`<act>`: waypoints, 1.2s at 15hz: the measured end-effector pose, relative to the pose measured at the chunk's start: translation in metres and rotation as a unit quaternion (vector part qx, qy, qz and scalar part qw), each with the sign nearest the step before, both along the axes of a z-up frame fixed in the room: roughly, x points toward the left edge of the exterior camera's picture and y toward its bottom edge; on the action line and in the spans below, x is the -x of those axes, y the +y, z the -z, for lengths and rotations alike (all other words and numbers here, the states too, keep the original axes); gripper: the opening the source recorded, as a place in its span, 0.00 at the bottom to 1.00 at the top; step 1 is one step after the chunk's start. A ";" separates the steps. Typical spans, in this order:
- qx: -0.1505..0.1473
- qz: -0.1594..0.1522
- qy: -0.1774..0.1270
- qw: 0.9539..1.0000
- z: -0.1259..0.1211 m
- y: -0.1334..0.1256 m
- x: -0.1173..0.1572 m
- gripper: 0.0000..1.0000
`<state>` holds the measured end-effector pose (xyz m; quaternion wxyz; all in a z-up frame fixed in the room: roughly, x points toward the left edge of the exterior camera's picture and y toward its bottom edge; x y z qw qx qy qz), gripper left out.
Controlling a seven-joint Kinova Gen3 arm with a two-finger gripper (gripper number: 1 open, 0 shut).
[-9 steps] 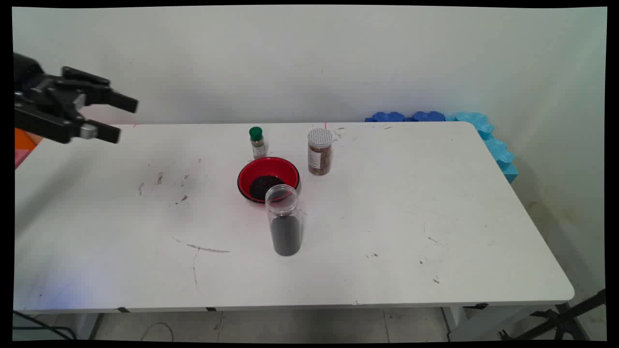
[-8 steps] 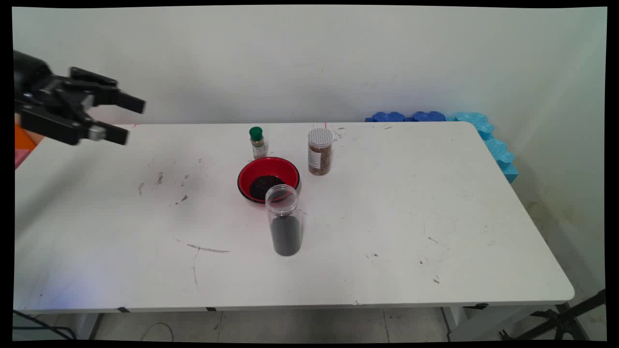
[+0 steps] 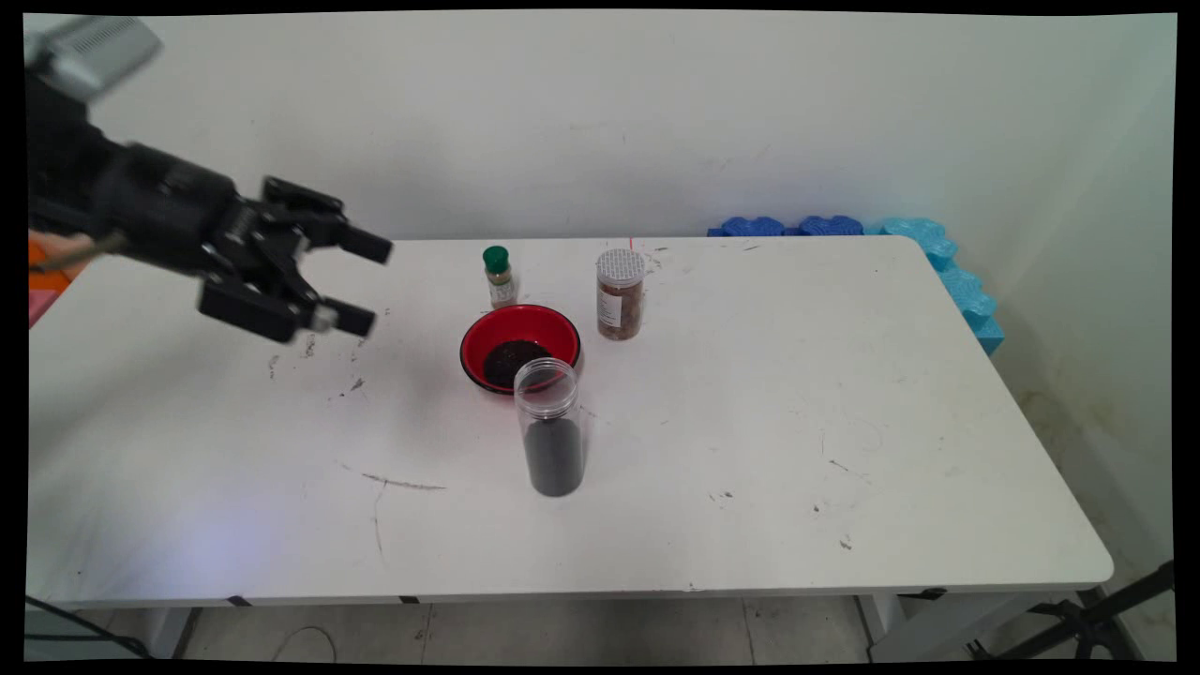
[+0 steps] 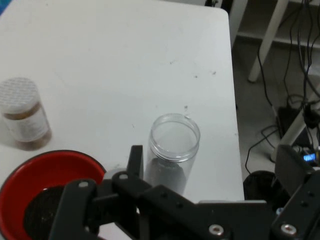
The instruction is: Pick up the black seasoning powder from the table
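Observation:
My black gripper (image 3: 370, 286) hangs open and empty above the table's left half, pointing right at a red bowl (image 3: 525, 323) with dark grains in it. A tall clear jar (image 3: 553, 427), lidless and about half full of dark grains, stands just in front of the bowl. Behind the bowl are a small green-capped bottle (image 3: 498, 277) and a white-lidded jar (image 3: 620, 293) of brown contents. In the hand view the gripper (image 4: 212, 157) frames the clear jar (image 4: 172, 150), with the red bowl (image 4: 50, 159) at lower left and the white-lidded jar (image 4: 24, 120) at left.
Blue foam pieces (image 3: 937, 253) line the white table's (image 3: 797, 422) far right corner. An orange thing (image 3: 47, 272) shows at the left edge. Dark scuffs (image 3: 319, 361) mark the table under the gripper. The hand view shows cables on the floor (image 4: 295, 75) past the table edge.
The gripper has swung right and downward from the left edge toward the bowl, staying open. Nothing on the table has moved.

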<state>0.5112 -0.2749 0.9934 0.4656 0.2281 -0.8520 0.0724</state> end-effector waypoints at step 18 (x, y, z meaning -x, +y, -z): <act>0.008 0.019 -0.022 1.000 0.127 -0.020 0.055 1.00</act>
